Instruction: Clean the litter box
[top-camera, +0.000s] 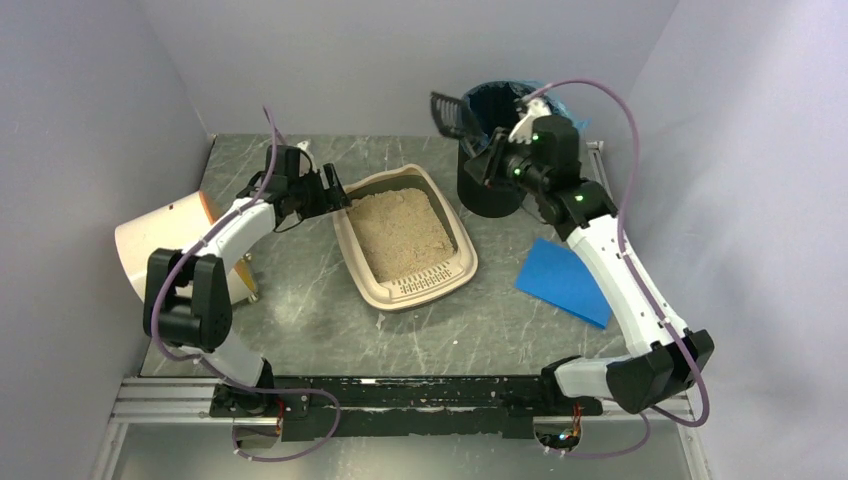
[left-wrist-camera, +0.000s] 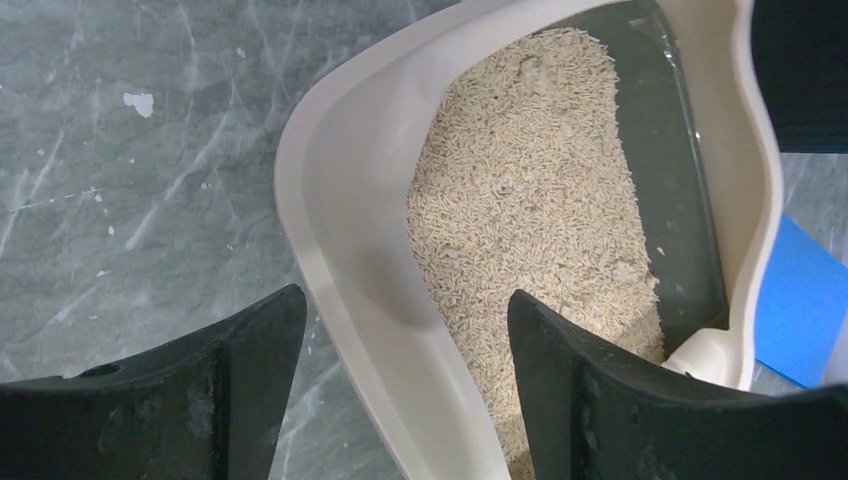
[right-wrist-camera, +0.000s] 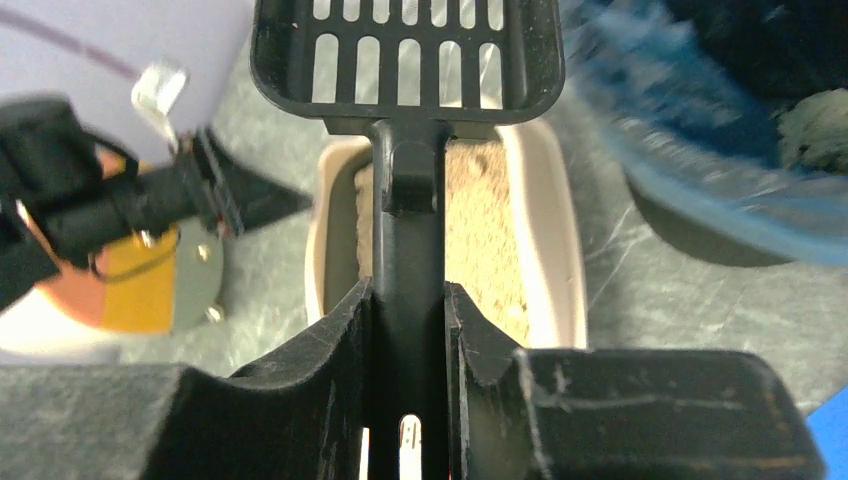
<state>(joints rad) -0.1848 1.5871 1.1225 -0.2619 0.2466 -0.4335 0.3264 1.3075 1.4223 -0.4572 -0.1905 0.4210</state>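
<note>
- Your litter box lies in the middle of the table, its slotted end toward the near edge.
- Your left fingers are released, spread on both sides of the box's far left rim.
- Your right fingers are clenched on the handle of the black scoop, held up beside the bin at the far right corner.

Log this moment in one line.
left gripper open astride beige plastic litter box rim | right gripper shut on black slotted scoop near black round bin
</note>
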